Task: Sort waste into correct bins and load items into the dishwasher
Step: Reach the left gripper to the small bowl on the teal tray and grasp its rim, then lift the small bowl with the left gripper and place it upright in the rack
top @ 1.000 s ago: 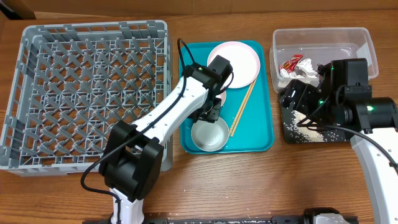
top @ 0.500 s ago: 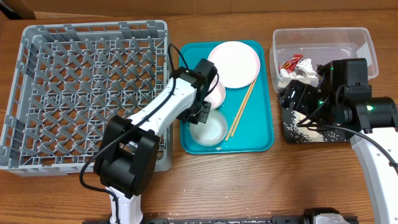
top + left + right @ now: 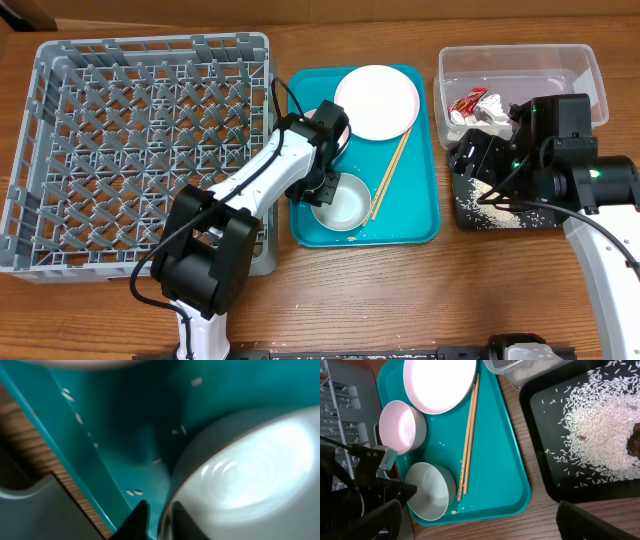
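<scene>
Two white bowls sit on the teal tray (image 3: 410, 215): the near bowl (image 3: 338, 203) lies right against the left gripper (image 3: 322, 190), one fingertip (image 3: 135, 522) just outside its rim, though whether these jaws clamp the rim cannot be told. The far bowl (image 3: 402, 426), plate (image 3: 376, 103) and chopsticks (image 3: 390, 175) lie beyond those jaws. The right gripper (image 3: 480, 522) stands spread wide and empty, the black tray (image 3: 545, 485) of rice (image 3: 600, 425) well below its fingers.

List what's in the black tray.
White rice spread over the black tray, brown scraps at its right. Overhead, the right arm covers most of it.
</scene>
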